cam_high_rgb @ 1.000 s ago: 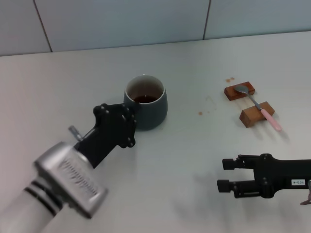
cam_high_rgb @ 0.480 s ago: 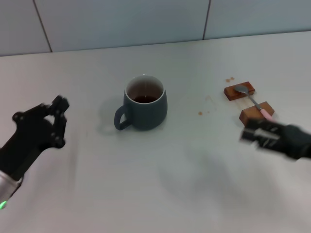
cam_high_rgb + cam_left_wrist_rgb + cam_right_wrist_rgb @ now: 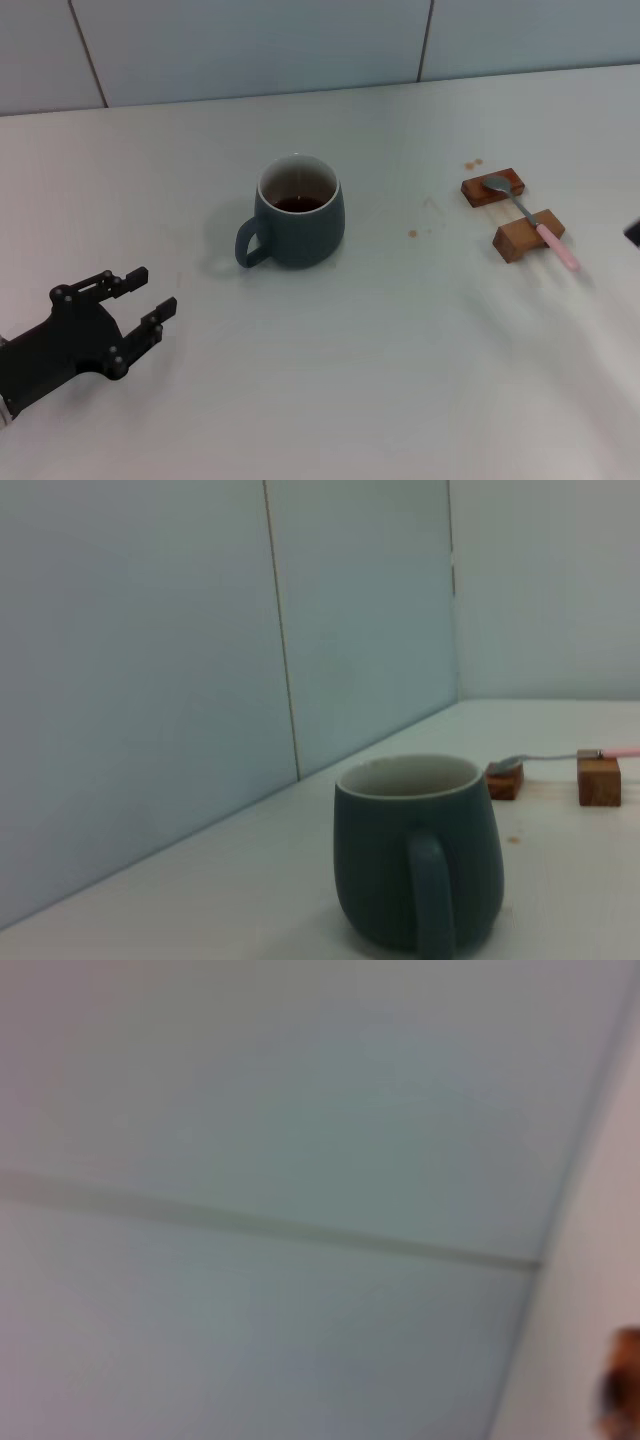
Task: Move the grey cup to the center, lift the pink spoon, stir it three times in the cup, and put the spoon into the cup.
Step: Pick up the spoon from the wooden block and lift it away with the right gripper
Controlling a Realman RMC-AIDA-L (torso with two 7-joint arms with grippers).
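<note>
The grey cup (image 3: 300, 215) stands upright near the table's middle, handle toward the left front, with brown liquid inside. It also shows in the left wrist view (image 3: 418, 850), handle facing the camera. The pink spoon (image 3: 530, 218) lies across two wooden blocks at the right, metal bowl on the far block and pink handle toward the front; the left wrist view shows the spoon (image 3: 560, 757) too. My left gripper (image 3: 152, 290) is open and empty at the front left, well apart from the cup. Only a dark sliver of my right arm (image 3: 634, 232) shows at the right edge.
Two brown wooden blocks (image 3: 493, 188) (image 3: 528, 235) hold the spoon. Small brown spots (image 3: 412, 233) mark the white table between cup and blocks. A tiled wall (image 3: 250, 45) runs along the back. The right wrist view shows wall and a brown block edge (image 3: 625, 1380).
My left gripper drew back from the cup to the front left. My right arm swept from the front right out past the right edge. The cup stayed put.
</note>
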